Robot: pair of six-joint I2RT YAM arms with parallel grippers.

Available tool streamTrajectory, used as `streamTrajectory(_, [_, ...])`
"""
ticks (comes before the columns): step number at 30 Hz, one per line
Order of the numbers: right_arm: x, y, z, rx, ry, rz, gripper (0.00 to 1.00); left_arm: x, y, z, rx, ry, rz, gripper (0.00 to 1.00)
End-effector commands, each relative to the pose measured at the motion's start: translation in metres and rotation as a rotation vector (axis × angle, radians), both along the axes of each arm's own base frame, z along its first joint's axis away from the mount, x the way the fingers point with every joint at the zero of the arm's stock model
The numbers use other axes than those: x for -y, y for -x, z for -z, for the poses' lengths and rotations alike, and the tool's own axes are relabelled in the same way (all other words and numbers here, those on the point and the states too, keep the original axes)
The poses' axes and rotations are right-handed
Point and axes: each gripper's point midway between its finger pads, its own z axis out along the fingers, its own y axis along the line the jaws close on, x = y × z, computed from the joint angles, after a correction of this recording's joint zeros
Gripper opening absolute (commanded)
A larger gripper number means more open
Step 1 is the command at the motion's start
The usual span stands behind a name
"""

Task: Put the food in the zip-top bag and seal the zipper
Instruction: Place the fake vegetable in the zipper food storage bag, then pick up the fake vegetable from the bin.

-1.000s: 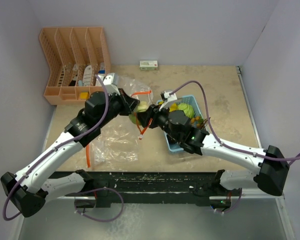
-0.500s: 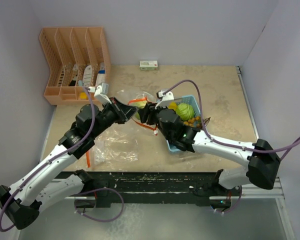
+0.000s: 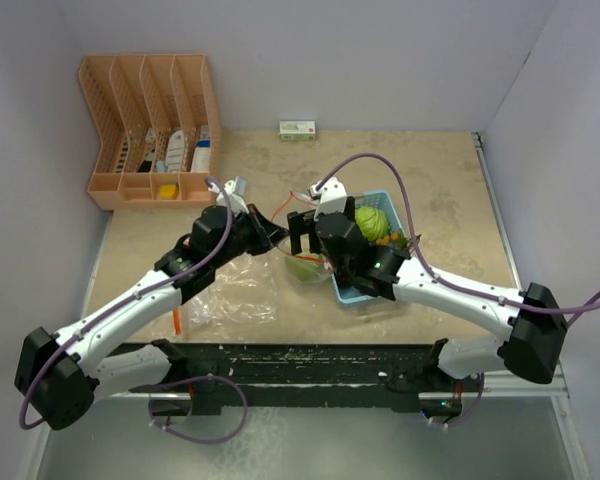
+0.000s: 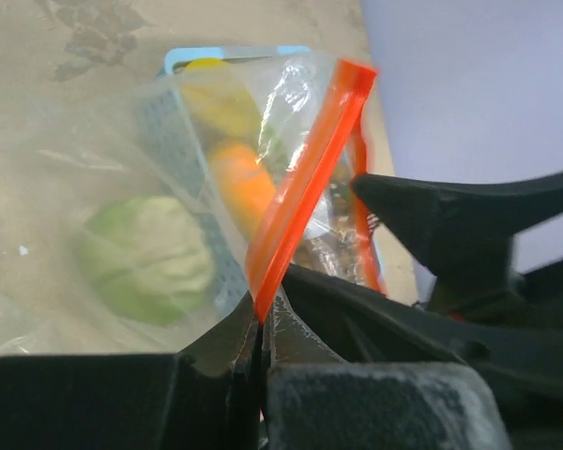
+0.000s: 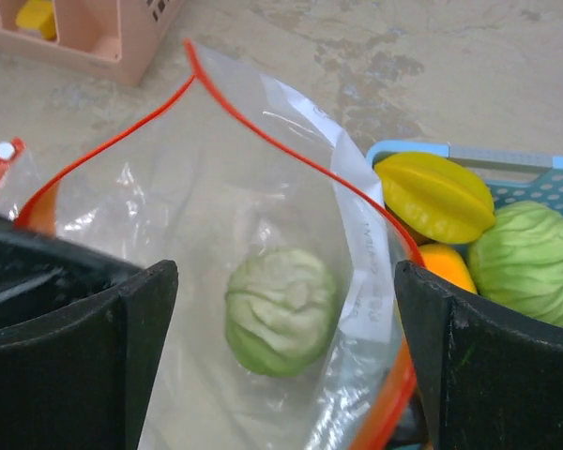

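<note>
Zip-top bag (image 5: 169, 206), mouth open, on table (image 3: 440, 180)
Pinched shut on its orange zipper strip (image 4: 305, 178) with left fingers (image 4: 357, 314); spread wide, gripping nothing, with right fingers (image 5: 75, 328) above. Inside, green leafy piece (image 5: 281, 309); at its 3 o'clock, yellow fruit (image 5: 436, 197) and orange fruit (image 5: 446, 267) in blue tray (image 5: 544, 161).

the light is soft and even and falls from above. the top view is bright, with only weak shadows on the table (image 3: 445, 190) under both arms. in the left wrist view the left gripper (image 4: 260, 326) is dark and out of focus. the zip-top bag (image 4: 305, 169) pinched at its tips shows pale glare streaks. the green leafy piece (image 4: 150, 258) beyond the tips looks hazy through the film. in the right wrist view the fingers (image 5: 80, 347) of the right gripper (image 5: 283, 277) are almost black, without detail. between them the bag is sharp, with small white reflections near the right finger.
</note>
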Motion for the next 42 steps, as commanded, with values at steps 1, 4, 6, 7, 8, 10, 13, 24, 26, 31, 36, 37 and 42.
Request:
streamTrajectory(1, [-0.015, 0.021, -0.038, 0.029, -0.059, -0.181, 1.0, 0.011, -0.02, -0.004, 0.049, 0.0, -0.004, 0.0])
streamTrajectory(4, [-0.008, 0.029, -0.054, 0.055, -0.096, -0.204, 1.0, 0.012, -0.027, 0.0, 0.05, -0.024, -0.015, 0.0])
streamTrajectory(6, [0.001, 0.03, -0.062, 0.067, -0.108, -0.179, 1.0, 0.011, -0.03, -0.002, 0.054, -0.04, -0.022, 0.0])
streamTrajectory(7, [0.007, 0.03, -0.068, 0.075, -0.12, -0.154, 1.0, 0.01, -0.031, -0.006, 0.064, -0.046, -0.025, 0.0])
streamTrajectory(8, [0.015, 0.027, -0.074, 0.085, -0.135, -0.113, 1.0, 0.009, -0.032, -0.009, 0.071, -0.052, -0.027, 0.0])
streamTrajectory(10, [0.035, 0.023, -0.086, 0.104, -0.168, -0.015, 0.99, 0.006, -0.034, -0.018, 0.093, -0.064, -0.037, 0.0])
streamTrajectory(13, [0.07, 0.007, -0.096, 0.102, -0.192, 0.15, 0.99, -0.001, -0.036, -0.032, 0.13, -0.081, -0.066, 0.0])
streamTrajectory(24, [0.114, -0.089, -0.004, -0.167, 0.033, 0.362, 0.97, -0.008, -0.035, -0.035, 0.186, -0.127, -0.062, 0.0])
streamTrajectory(26, [0.118, -0.099, 0.015, -0.208, 0.062, 0.371, 0.96, -0.008, -0.035, -0.03, 0.188, -0.136, -0.055, 0.0])
streamTrajectory(31, [0.136, -0.112, 0.047, -0.282, 0.1, 0.408, 0.93, -0.011, -0.035, -0.027, 0.193, -0.165, -0.054, 0.0])
streamTrajectory(36, [0.165, -0.11, 0.067, -0.333, 0.125, 0.469, 0.93, -0.012, -0.033, -0.026, 0.195, -0.172, -0.048, 0.0])
streamTrajectory(37, [0.167, -0.11, 0.072, -0.347, 0.12, 0.467, 0.93, -0.011, -0.033, -0.026, 0.195, -0.172, -0.047, 0.0])
streamTrajectory(42, [0.165, -0.113, 0.096, -0.409, 0.1, 0.429, 0.96, -0.01, -0.032, -0.025, 0.189, -0.162, -0.043, 0.0])
